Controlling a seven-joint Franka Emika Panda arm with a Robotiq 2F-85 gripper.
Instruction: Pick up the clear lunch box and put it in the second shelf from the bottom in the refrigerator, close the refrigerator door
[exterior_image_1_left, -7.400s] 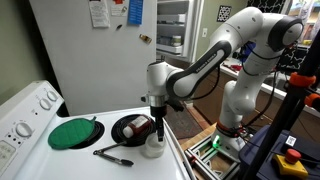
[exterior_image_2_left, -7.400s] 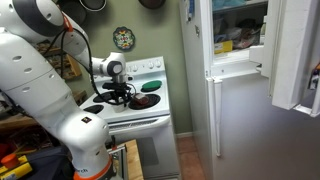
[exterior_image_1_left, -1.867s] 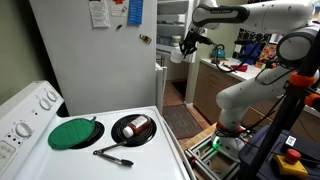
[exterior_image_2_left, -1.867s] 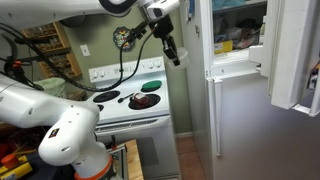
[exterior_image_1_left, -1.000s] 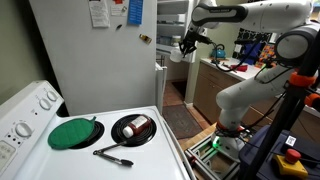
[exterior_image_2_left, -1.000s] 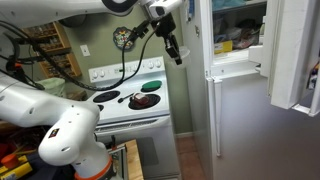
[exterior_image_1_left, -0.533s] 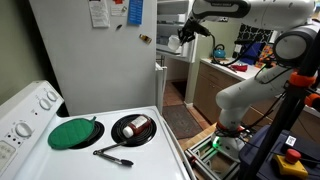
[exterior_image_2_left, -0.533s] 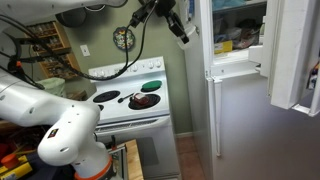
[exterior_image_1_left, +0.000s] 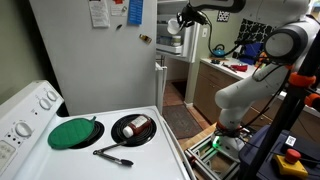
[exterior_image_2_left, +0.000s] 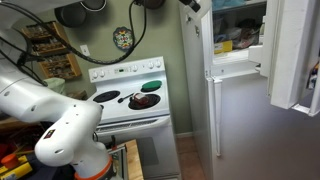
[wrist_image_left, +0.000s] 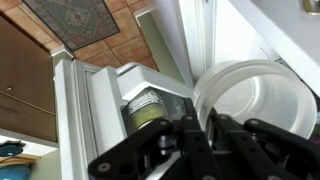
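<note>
My gripper (wrist_image_left: 205, 122) is shut on the rim of the clear lunch box (wrist_image_left: 258, 98), which fills the right of the wrist view as a round whitish tub. In an exterior view the gripper (exterior_image_1_left: 184, 19) hangs high up at the open front of the refrigerator (exterior_image_1_left: 90, 55), with the lunch box (exterior_image_1_left: 175, 29) just below it. In an exterior view only the gripper's tip (exterior_image_2_left: 190, 5) shows at the top edge, left of the lit white shelves (exterior_image_2_left: 236, 38). The refrigerator door (exterior_image_2_left: 293, 55) stands open at the right.
A jar of yellow-green contents (wrist_image_left: 146, 110) sits in a white bin right beside the lunch box. On the white stove (exterior_image_1_left: 140, 160) lie a round green pot holder and a black utensil (exterior_image_1_left: 112, 155). A counter (exterior_image_1_left: 232, 68) stands behind the arm.
The arm has risen and swung toward the open refrigerator with the lunch box held. In an exterior view it has nearly left the top of the frame.
</note>
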